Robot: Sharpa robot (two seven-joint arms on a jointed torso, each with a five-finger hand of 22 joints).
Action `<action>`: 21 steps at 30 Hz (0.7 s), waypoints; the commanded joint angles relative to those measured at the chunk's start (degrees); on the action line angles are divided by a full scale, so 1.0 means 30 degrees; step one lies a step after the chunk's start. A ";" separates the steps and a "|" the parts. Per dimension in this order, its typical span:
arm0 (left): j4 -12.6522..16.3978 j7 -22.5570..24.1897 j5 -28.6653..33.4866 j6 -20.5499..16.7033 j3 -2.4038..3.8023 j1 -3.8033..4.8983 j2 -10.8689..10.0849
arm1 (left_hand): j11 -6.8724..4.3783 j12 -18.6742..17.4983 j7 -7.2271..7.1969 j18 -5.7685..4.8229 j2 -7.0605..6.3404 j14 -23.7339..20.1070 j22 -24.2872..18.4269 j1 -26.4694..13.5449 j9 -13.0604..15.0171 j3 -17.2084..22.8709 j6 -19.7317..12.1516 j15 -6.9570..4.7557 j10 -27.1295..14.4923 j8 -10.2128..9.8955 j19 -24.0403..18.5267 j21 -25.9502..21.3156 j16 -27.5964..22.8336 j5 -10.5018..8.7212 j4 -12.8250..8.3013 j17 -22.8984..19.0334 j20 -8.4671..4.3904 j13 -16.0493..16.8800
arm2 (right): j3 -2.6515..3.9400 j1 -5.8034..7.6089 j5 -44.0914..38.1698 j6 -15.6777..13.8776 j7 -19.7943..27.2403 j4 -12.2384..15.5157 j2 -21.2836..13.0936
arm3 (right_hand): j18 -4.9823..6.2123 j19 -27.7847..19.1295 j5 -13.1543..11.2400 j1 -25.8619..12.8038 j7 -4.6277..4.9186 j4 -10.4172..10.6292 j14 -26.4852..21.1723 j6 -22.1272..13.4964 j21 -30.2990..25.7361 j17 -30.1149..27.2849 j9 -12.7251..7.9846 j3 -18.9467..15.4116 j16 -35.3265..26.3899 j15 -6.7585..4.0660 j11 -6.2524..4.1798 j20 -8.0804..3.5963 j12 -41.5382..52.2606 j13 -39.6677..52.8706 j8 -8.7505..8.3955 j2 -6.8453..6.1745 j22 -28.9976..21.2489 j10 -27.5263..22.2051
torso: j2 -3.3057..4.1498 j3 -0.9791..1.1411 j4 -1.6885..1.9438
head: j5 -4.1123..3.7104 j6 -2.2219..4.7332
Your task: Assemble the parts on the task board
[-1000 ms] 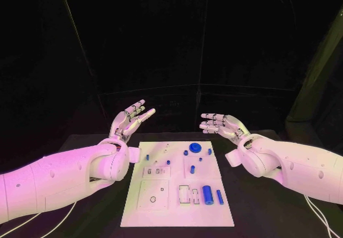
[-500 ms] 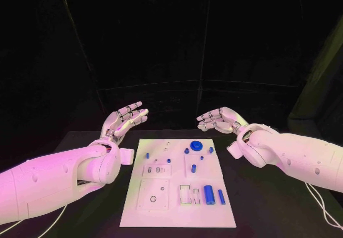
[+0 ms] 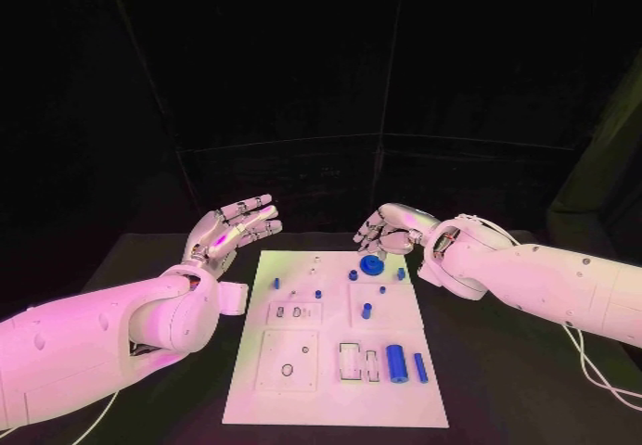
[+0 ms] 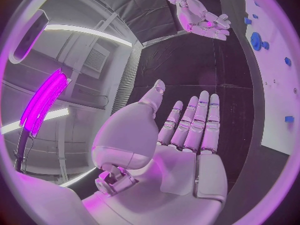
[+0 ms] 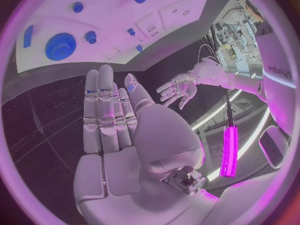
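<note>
The task board (image 3: 335,343) lies flat in the middle of the black table (image 3: 508,371), its long side running away from the robot; blue parts are scattered over it, with a round blue gear (image 3: 372,266) near the far edge, a thick blue cylinder (image 3: 395,362) and a thinner blue bar (image 3: 418,367) lying side by side near the front right, and several small blue pegs (image 3: 320,295) between them. The left hand (image 3: 230,231) is raised above the table just beyond the board's far left corner, palm turned inward and fingers stretched out and apart, holding nothing; in the left wrist view the same hand (image 4: 187,135) shows its fingers straight and side by side, with the thumb standing off. The right hand (image 3: 391,231) hangs above the board's far edge, close over the gear but apart from it, fingers loosely curled downward and empty; the right wrist view shows its fingers (image 5: 106,110) extended together toward the gear (image 5: 60,46), with nothing between them. Both white forearms slope up and inward from the picture's sides.
</note>
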 commanded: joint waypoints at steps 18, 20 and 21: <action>0.0110 0.1279 0.0493 0.2018 0.0027 0.0181 0.0194 | -0.0087 0.0254 0.2127 0.0394 0.0686 0.0472 -0.0095 0.0216 0.0110 0.0535 0.1284 -0.0107 0.0502 0.0332 0.0551 0.0075 0.0082 0.0106 -0.0234 -0.0091 -0.0021 0.0008 | 0.0047 0.0108 -0.6954 0.2560 -0.3449 -0.0704 0.1143 | 0.0357 0.0251 -0.0887 -0.0484 -0.0276 0.0038 0.0713 -0.0384 0.3162 0.3378 -0.0008 -0.0057 0.4986 -0.0102 -0.0067 -0.0167 -0.0667 0.0018 -0.0480 -0.0081 0.1817 -0.0352 | 0.1137 0.0032 0.0403 | -0.0395 0.0317; 0.0118 0.1245 0.0494 0.2221 0.0026 0.0181 0.0206 | -0.0112 0.0318 0.2113 0.0421 0.0749 0.0584 -0.0111 0.0194 0.0130 0.0632 0.1578 -0.0140 0.0608 0.0400 0.0656 0.0075 0.0119 0.0106 -0.0280 -0.0095 -0.0026 0.0010 | 0.0048 0.0108 -0.7010 0.2729 -0.3422 -0.0733 0.1196 | 0.0363 0.0259 -0.0910 -0.0465 -0.0268 0.0044 0.0748 -0.0424 0.3410 0.3610 -0.0007 -0.0040 0.5351 -0.0095 -0.0040 -0.0155 -0.0687 0.0007 -0.0478 -0.0075 0.1959 -0.0538 | 0.1195 0.0038 0.0416 | -0.0385 0.0290; 0.0121 0.1226 0.0494 0.2299 0.0026 0.0181 0.0209 | -0.0124 0.0351 0.2106 0.0436 0.0774 0.0637 -0.0119 0.0194 0.0151 0.0683 0.1846 -0.0156 0.0660 0.0457 0.0706 0.0075 0.0139 0.0108 -0.0313 -0.0097 -0.0029 0.0011 | 0.0048 0.0107 -0.7024 0.2792 -0.3401 -0.0746 0.1219 | 0.0364 0.0278 -0.0918 -0.0466 -0.0265 0.0046 0.0781 -0.0434 0.3519 0.3713 -0.0006 -0.0039 0.5524 -0.0090 -0.0031 -0.0151 -0.0685 0.0007 -0.0476 -0.0080 0.2020 -0.0606 | 0.1216 0.0040 0.0420 | -0.0385 0.0296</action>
